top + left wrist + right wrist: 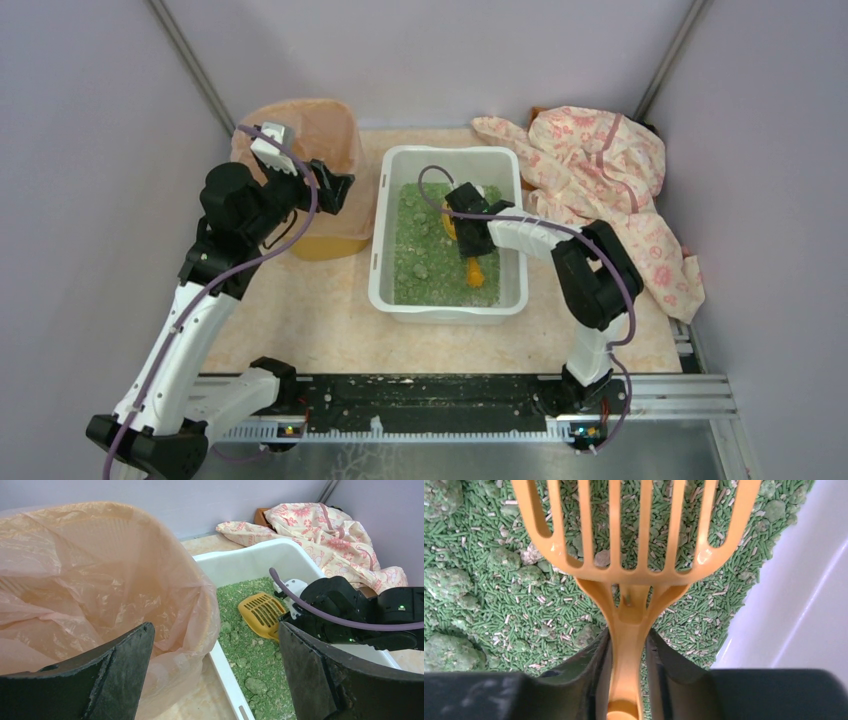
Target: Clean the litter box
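Peach bin beside litter box, floral cloth right, scoop inside.

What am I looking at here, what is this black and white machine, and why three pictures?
These are two robot arms mounted on a metal rail at the front edge of a beige table. One picture looks down from above; the other two come from a camera on each wrist. On the table stand a white rectangular plastic litter box holding green granular litter, a round bin lined with a peach plastic bag, and a crumpled pink floral cloth. The right gripper is closed on the handle of an orange-yellow slotted plastic scoop inside the box. The left gripper is open and empty, near the bin's rim.
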Robot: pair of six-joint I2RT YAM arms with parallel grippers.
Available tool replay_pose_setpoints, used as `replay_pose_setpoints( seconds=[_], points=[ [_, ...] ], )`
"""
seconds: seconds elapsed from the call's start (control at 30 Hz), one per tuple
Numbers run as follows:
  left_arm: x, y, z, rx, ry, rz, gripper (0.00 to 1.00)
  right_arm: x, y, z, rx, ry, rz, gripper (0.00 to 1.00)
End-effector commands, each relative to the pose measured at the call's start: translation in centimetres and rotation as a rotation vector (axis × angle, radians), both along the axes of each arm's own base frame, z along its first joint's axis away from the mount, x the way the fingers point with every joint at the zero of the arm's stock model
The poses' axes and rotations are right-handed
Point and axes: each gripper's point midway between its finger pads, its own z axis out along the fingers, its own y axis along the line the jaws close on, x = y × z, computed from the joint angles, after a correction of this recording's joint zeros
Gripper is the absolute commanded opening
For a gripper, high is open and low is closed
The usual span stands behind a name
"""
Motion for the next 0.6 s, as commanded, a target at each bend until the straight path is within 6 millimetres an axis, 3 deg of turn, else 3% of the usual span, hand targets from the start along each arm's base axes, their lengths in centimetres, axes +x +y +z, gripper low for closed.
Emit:
replay_pose_setpoints(
  seconds=[0.0,0.07,0.33,0.57],
  points=[
    [0.1,-0.2,0.5,-0.019,-0.02,-0.016,0.99,0.6,1.1,2.4,0.061,-0.069,-0.01,0.2],
    [0.1,-0.3,0.5,-0.021,-0.019,-0.019,0.99,0.8,1.0,3.5,0.069,-0.093,-0.014,0.01],
    [-0.4,-1.4,1.0,-0.047,-0.017,-0.079,0.99,0.8,1.0,10.4,0.156,-0.23,0.009,0.0],
    [-2.9,-5.6,3.7,-0.189,0.004,-0.344,0.99,0.0,1.3,14.4,0.236,-0.338,0.094,0.0]
  ],
)
